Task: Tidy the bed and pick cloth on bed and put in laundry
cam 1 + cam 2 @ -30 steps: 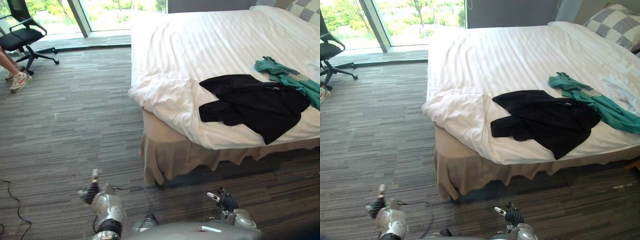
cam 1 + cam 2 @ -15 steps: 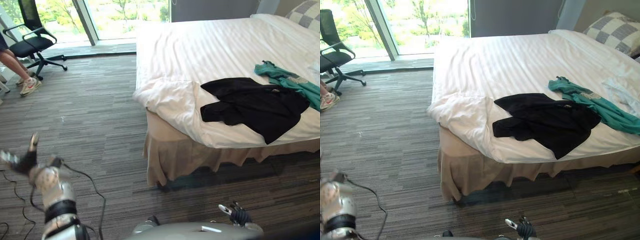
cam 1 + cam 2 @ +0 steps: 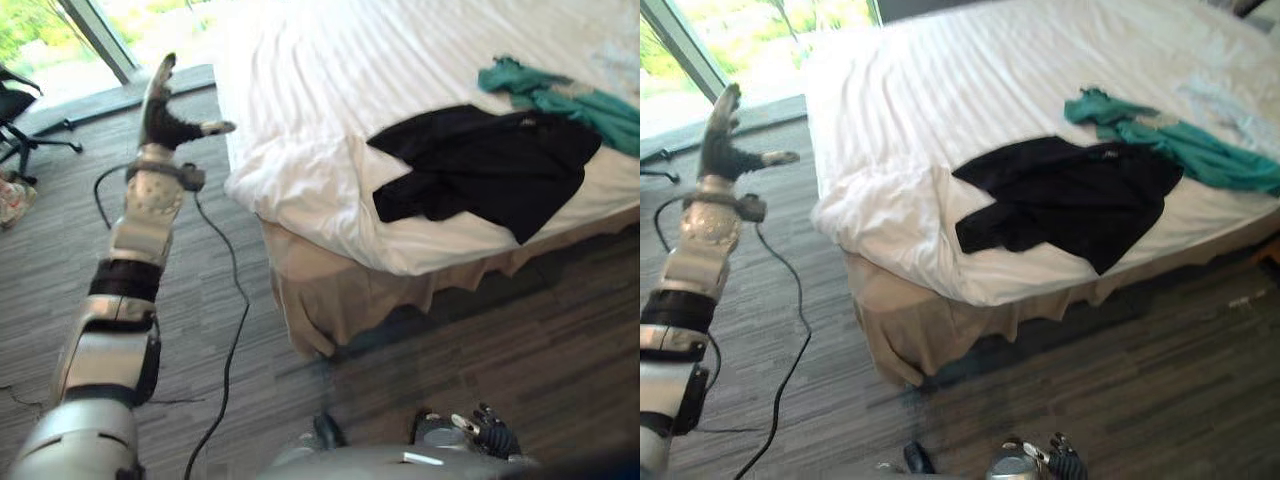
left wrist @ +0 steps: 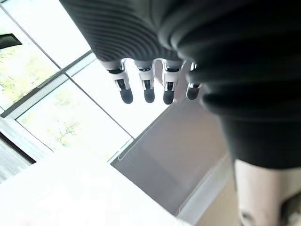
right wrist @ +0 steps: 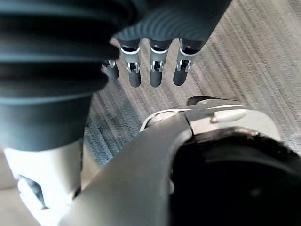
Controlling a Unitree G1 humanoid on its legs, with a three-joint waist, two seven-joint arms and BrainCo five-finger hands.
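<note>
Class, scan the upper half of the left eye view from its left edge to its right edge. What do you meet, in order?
Office chair → left hand, raised with fingers straight → rumpled white duvet corner → black garment → green garment.

One bed (image 3: 970, 80) holds three garments, among them one black garment (image 3: 1060, 195) at centre and one teal garment (image 3: 1160, 140) at two o'clock. One office chair (image 3: 12, 103) stands at ten o'clock.

Grey striped carpet floor (image 3: 560, 330) stretches to a sunlit window (image 3: 815, 15) at far left, a black office chair (image 3: 15, 102) standing near it.
</note>
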